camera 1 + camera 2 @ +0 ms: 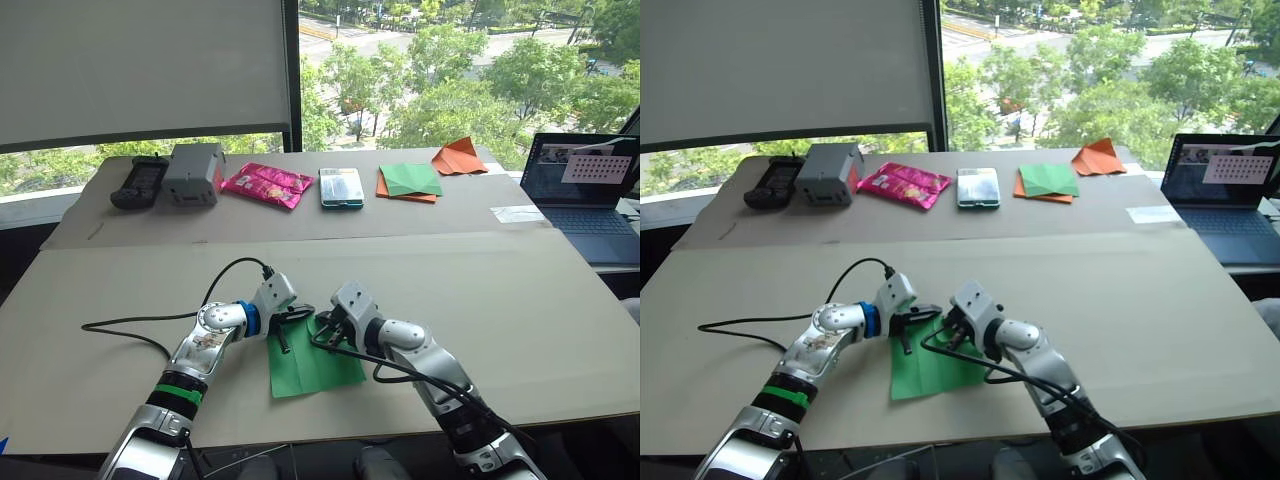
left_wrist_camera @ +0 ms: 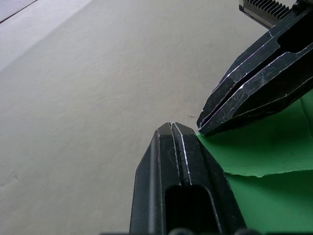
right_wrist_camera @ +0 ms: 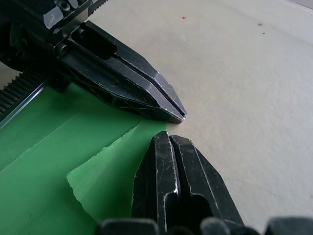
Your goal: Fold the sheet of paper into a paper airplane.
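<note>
The sheet of paper [image 1: 310,370] is bright green and lies flat on the tan table near its front edge. One flap [image 3: 105,171] at its far edge is folded over, and it has no paper airplane shape. My left gripper [image 1: 303,314] is shut, with its tip at the sheet's far edge. My right gripper [image 1: 322,330] is also shut. Its tip rests on the folded flap's corner. The two tips nearly touch, as the right wrist view shows with the left gripper [image 3: 181,116] just ahead of the right gripper [image 3: 166,137].
Along the table's back stand a black controller [image 1: 139,182], a grey box [image 1: 193,173], a pink packet [image 1: 267,184], a clear case [image 1: 341,187], a green-and-orange paper stack [image 1: 409,181] and an orange folded paper [image 1: 459,156]. A laptop [image 1: 585,185] sits far right. A black cable [image 1: 150,320] trails left.
</note>
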You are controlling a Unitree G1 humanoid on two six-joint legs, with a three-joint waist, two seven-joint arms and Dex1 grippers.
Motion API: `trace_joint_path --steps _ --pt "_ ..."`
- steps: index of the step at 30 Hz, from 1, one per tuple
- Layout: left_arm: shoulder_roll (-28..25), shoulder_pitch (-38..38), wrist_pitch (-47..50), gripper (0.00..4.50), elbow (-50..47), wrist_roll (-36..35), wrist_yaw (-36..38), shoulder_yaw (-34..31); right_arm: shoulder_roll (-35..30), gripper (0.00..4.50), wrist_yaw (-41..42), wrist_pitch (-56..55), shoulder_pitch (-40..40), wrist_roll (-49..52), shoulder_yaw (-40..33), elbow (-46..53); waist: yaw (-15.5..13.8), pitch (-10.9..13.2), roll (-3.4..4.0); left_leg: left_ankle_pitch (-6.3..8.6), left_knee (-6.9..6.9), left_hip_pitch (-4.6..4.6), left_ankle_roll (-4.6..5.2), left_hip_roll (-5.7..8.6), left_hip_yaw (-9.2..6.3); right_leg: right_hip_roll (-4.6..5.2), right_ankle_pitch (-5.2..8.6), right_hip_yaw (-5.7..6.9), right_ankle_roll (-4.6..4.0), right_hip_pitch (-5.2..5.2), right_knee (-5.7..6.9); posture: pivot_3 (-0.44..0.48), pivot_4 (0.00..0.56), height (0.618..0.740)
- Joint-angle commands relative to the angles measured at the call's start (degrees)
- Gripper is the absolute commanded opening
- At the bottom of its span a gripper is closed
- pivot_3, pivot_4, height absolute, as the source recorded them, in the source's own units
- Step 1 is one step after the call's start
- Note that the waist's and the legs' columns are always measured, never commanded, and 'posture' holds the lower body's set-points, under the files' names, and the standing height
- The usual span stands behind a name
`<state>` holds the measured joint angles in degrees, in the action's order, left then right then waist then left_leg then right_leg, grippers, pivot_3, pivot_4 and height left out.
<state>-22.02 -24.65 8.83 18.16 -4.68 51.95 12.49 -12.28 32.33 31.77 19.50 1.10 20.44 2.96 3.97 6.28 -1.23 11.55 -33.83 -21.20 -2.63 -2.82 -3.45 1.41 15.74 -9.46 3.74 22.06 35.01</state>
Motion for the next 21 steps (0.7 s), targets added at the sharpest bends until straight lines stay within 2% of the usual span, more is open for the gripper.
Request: trace_joint_path --steps 1,9,21 --pt "-0.24 1.07 0.94 0.0 1.69 1.71 -0.12 1.52 -0.3 0.05 0.04 2.93 -0.59 -0.32 0.95 -0.13 0.0 -0.01 0.0 0.0 0.0 0.0 0.0 0.0 0.0 0.0 0.0 0.0 0.0 0.0 0.0 0.0 0.15 0.74" --pt "-0.37 1.45 1.09 0.0 1.33 1.73 -0.17 1.61 -1.95 0.05 0.33 5.82 -2.45 -0.63 2.01 -0.2 -0.04 -0.15 0.02 0.0 0.0 0.02 0.0 0.0 0.0 0.0 0.04 0.0 -0.01 -0.01 -0.01 0.0 0.15 0.74" --pt "-0.35 1.82 1.17 0.0 1.14 1.83 -0.24 1.82 -4.86 0.05 -0.28 8.54 -6.81 -0.1 1.02 4.7 -0.12 -0.21 -0.02 0.01 0.01 0.03 -0.01 0.0 0.0 0.01 0.12 0.0 -0.06 -0.02 -0.02 0.0 0.15 0.74"
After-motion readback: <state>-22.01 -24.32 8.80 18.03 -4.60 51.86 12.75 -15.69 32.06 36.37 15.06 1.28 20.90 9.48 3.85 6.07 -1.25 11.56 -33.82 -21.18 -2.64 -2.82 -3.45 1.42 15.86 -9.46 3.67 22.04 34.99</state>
